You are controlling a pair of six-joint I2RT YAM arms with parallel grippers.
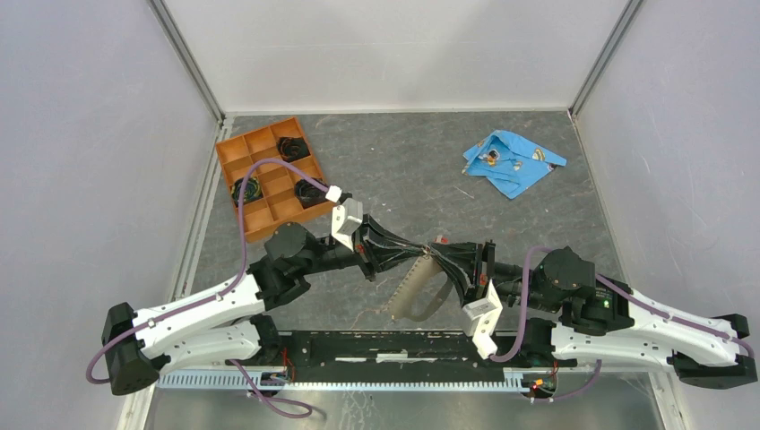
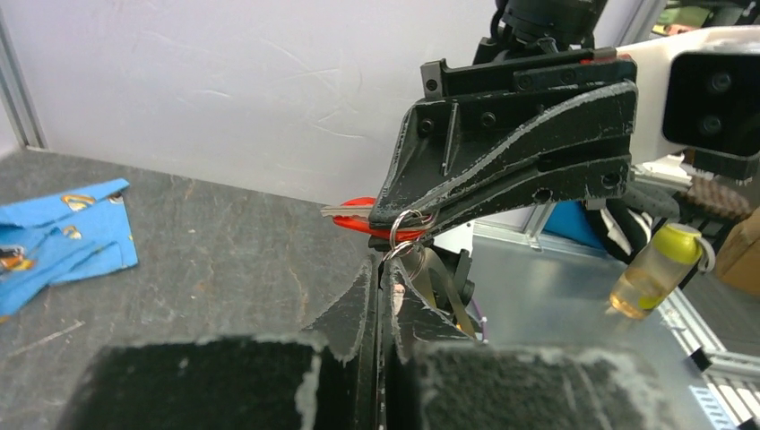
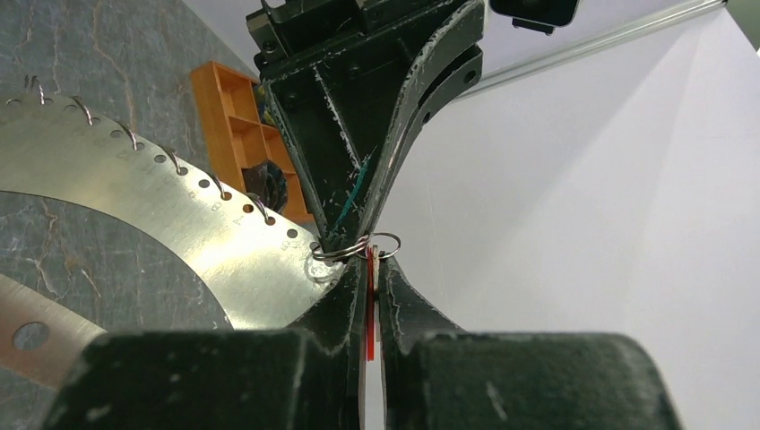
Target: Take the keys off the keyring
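Note:
Both grippers meet tip to tip above the middle of the table. My right gripper (image 1: 448,253) (image 3: 369,262) is shut on the red-headed key (image 3: 368,309), edge-on between its fingers. In the left wrist view the key (image 2: 358,215) sticks out of the right gripper's jaws. My left gripper (image 1: 421,248) (image 2: 385,266) is shut on the thin silvery keyring (image 3: 357,247) (image 2: 405,235), which passes through the key's head. A flat silver toothed gauge plate (image 1: 417,288) (image 3: 170,224) hangs from the same ring.
An orange compartment tray (image 1: 269,179) with black coiled rings stands at the back left. A crumpled blue cloth (image 1: 513,161) lies at the back right. A small bottle of yellow liquid (image 2: 659,269) stands beyond the table's near edge.

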